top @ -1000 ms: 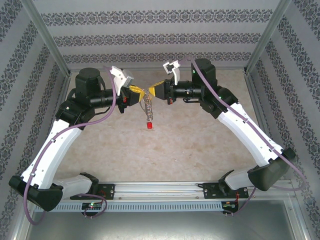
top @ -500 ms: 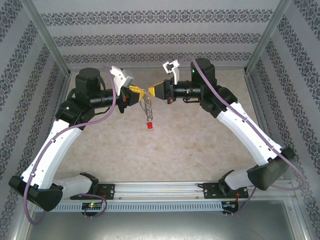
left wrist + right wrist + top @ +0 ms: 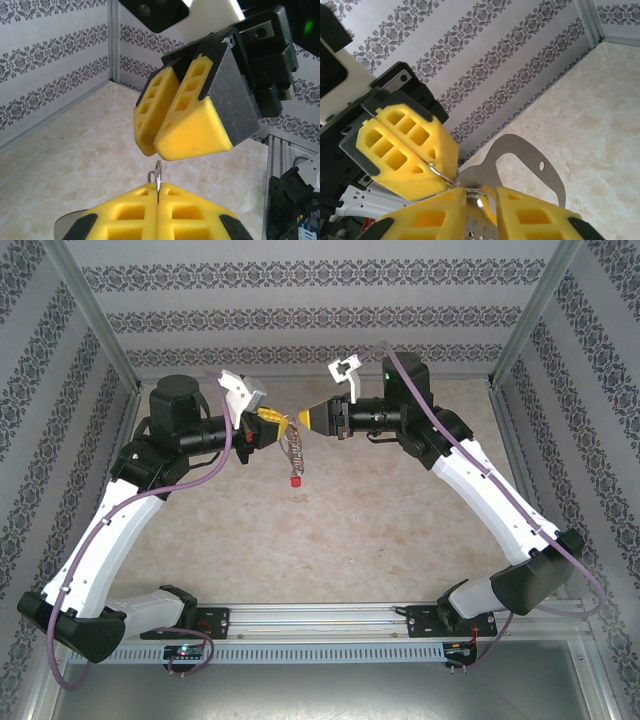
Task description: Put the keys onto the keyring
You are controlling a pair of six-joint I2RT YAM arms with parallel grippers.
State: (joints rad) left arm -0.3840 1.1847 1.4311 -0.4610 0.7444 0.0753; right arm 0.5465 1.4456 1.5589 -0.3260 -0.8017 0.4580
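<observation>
Keyring (image 3: 293,447) hangs above beige marbled table (image 3: 350,530), damask-striped walls (image 3: 300,320) around

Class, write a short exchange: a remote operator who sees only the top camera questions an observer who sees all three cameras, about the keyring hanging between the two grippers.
Operator: From above, the keyring hangs between the grippers. What is the left gripper pinching?
Observer: Its wrist camera shows the fingers shut on a thin wire ring, which stands on edge.
Operator: And the right gripper?
Observer: The left wrist view shows its fingers slightly apart close to that wire ring. They grip nothing.
</observation>
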